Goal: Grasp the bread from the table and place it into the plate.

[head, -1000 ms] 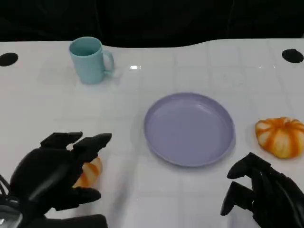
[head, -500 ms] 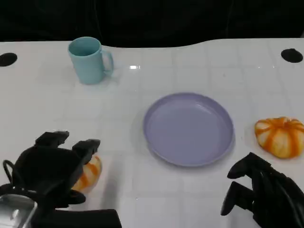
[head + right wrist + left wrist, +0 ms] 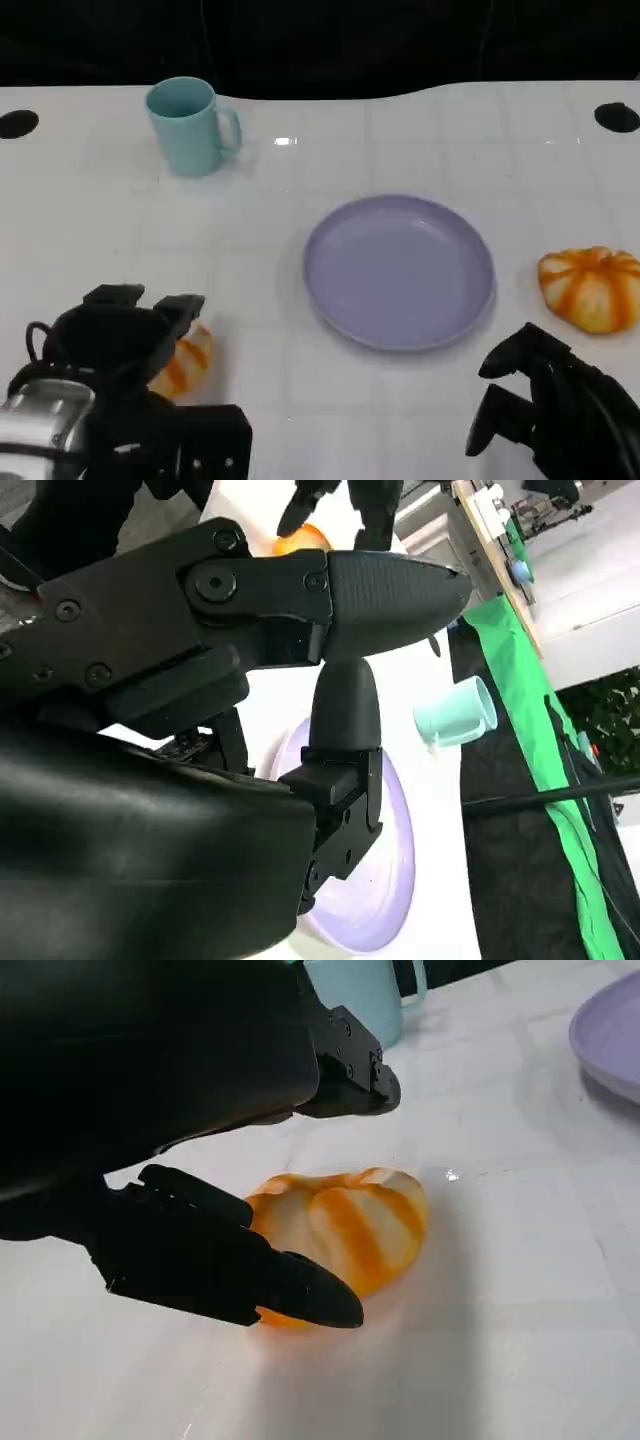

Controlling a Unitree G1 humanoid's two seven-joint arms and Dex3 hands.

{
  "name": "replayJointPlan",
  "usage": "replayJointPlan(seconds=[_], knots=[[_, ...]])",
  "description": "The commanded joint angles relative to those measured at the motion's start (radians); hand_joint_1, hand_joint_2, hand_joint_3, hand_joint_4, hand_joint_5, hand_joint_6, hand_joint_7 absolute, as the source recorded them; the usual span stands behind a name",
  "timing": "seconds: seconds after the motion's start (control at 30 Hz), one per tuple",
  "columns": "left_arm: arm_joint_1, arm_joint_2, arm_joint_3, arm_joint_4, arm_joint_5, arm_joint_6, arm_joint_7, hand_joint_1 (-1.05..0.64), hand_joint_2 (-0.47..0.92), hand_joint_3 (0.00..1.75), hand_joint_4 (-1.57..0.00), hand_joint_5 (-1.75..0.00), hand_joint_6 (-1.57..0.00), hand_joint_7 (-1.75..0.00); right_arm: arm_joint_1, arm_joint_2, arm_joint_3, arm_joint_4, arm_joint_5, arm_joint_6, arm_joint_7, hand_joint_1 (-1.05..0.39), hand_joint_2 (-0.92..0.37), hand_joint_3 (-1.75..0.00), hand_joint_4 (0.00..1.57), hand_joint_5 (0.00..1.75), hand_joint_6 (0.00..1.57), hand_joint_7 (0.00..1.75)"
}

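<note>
1. Clearly the left hand (image 3: pixel 118 338) is low over the bread (image 3: pixel 340 1230) because it prepares the grasp; its fingers (image 3: pixel 220 1260) are spread on both sides of the loaf, and I cannot tell if they touch it.
2. Bread lies on the table (image 3: pixel 330 150), left of the purple plate (image 3: pixel 398 270), partly under this hand.
3. Right hand (image 3: pixel 555 410) rests near the table edge, fingers loosely apart, holding nothing.

— Where is my left hand (image 3: pixel 118 335)?
— Low on the white table (image 3: pixel 300 180), over an orange-striped bread (image 3: pixel 183 362), fingers spread.
— My right hand (image 3: pixel 548 405)?
— Curled, holding nothing, near the lavender plate (image 3: pixel 398 271); another bread (image 3: pixel 591 288) lies beyond it.
</note>
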Motion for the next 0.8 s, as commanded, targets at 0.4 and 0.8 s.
replayJointPlan(seconds=[0.4,0.8], knots=[[-0.186,0.013,-0.086,0.364,-0.086,-0.024,0.110,-0.48,0.87,0.00,-0.03,-0.10,-0.14,0.00,0.007,-0.010,-0.008,-0.014,0.015,0.004,0.004,-0.53,-0.92,-0.49,0.61,1.75,0.39,1.69],[-0.206,0.014,-0.068,0.532,-0.274,-0.188,0.277,-0.21,0.92,0.19,-0.42,-0.26,-0.36,-0.06,0.009,-0.009,-0.015,-0.017,0.024,0.006,0.001,-0.53,-0.92,-0.48,0.62,1.75,0.40,1.67]])
